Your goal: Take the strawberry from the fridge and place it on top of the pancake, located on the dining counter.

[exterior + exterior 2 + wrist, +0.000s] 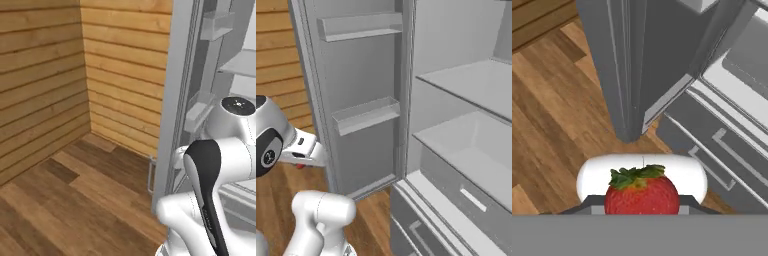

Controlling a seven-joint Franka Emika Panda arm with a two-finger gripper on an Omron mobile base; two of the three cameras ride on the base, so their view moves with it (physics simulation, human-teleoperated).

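- Clearly, the gripper (642, 210) is closing its jaws on the strawberry (642, 194), which is sitting right between them.
- Behind them, the fridge (662, 65) is standing open above the wood floor (557, 130).

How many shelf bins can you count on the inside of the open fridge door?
2: an upper door bin near the top and a lower door bin halfway down. More could be hidden above the picture's edge.
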